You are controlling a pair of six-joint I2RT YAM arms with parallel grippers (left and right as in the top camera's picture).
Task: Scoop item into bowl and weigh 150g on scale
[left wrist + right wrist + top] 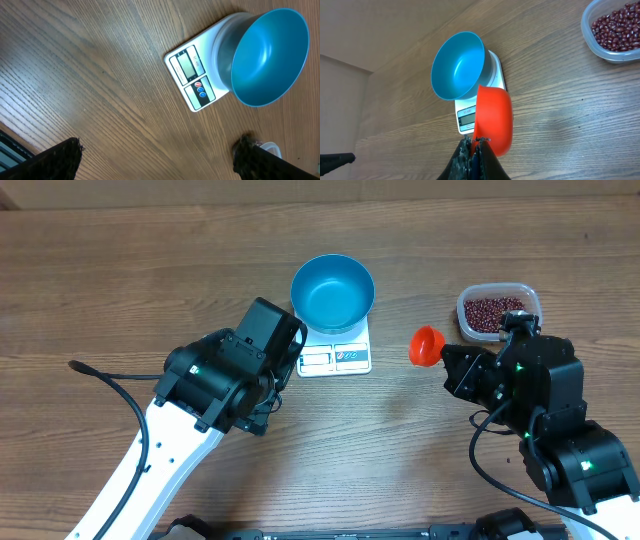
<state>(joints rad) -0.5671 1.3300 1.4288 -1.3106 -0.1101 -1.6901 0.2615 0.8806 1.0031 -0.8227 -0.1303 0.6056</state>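
The blue bowl (333,291) stands on the white scale (335,358) at the middle back; its inside (270,55) shows no beans. The item, dark red beans (495,313), fills a clear tub (497,311) at the back right. My right gripper (447,360) is shut on the handle of a red scoop (427,346), held above the table between scale and tub. In the right wrist view the scoop (495,117) hangs just past the gripper (474,142), in front of the scale (470,117) and bowl (457,65). My left gripper (288,365) stands open left of the scale, empty (157,150).
Bare wooden tabletop (400,430) lies in front of the scale and between the arms. A black cable (110,375) runs along the left arm. The tub's rim (270,148) peeks in beside the left gripper's right finger (250,160).
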